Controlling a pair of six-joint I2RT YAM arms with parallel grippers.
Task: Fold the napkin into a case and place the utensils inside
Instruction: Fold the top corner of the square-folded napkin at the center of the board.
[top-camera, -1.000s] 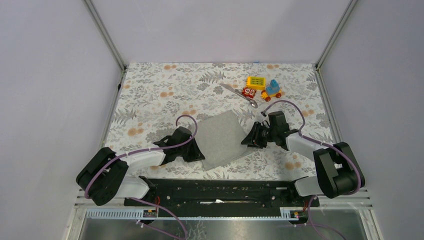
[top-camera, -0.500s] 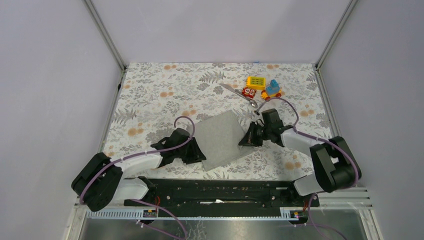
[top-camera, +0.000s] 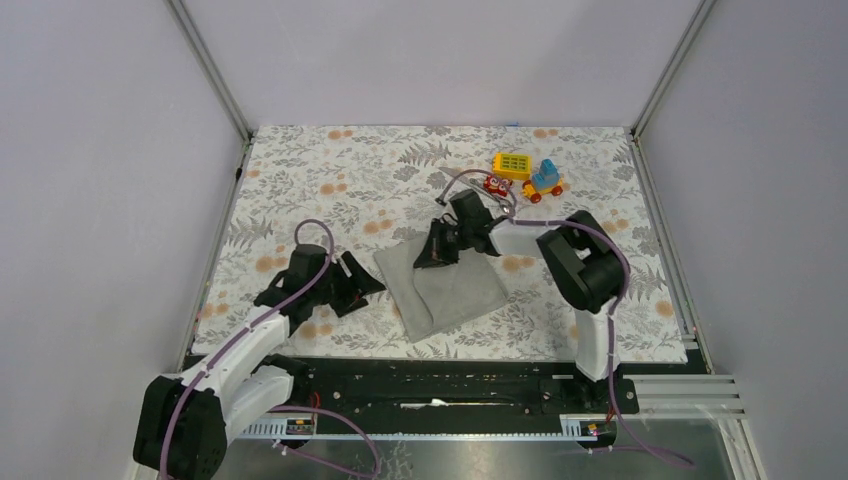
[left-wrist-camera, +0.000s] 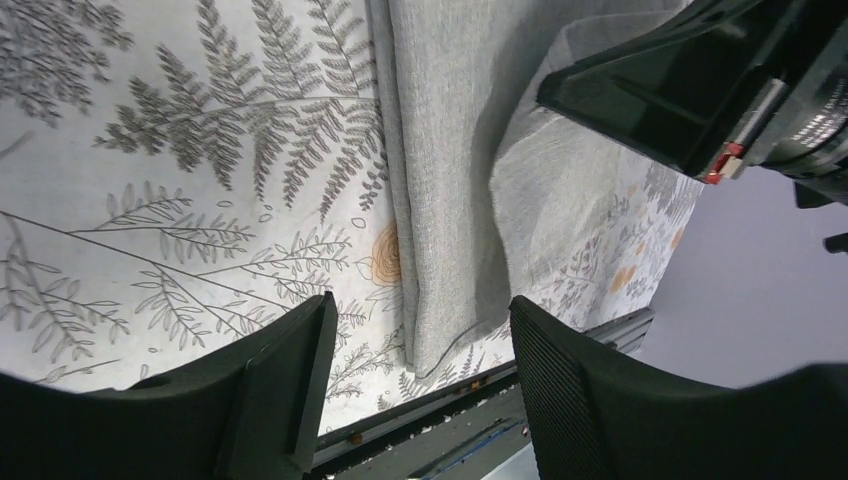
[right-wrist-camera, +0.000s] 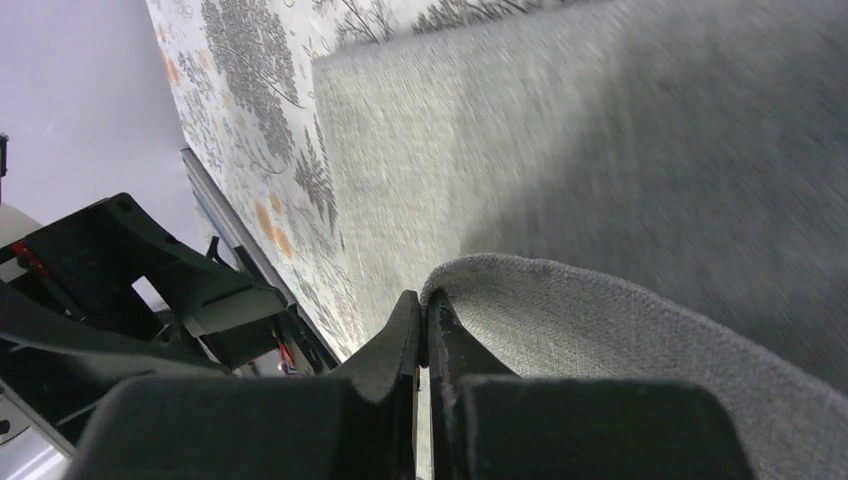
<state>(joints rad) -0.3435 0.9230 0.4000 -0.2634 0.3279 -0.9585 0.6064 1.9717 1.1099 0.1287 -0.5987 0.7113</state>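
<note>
On the floral-printed tablecloth (top-camera: 300, 170), the left gripper (top-camera: 362, 285) has let go, jaws spread wide, and backed off leftward. The plain grey cloth napkin (top-camera: 455, 295) now lies half-folded. The right gripper (top-camera: 437, 256), pinched tight on its edge, has swept it across. Beyond, the slim silver utensils (top-camera: 507, 206) seem only partly hidden behind that arm's hose.

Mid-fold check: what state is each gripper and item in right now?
napkin, partly folded, one edge lifted off the tablecloth.
right gripper, shut on the napkin's lifted edge.
left gripper, open, holding nothing.
toy blocks, on the tablecloth's far side, untouched.
</note>
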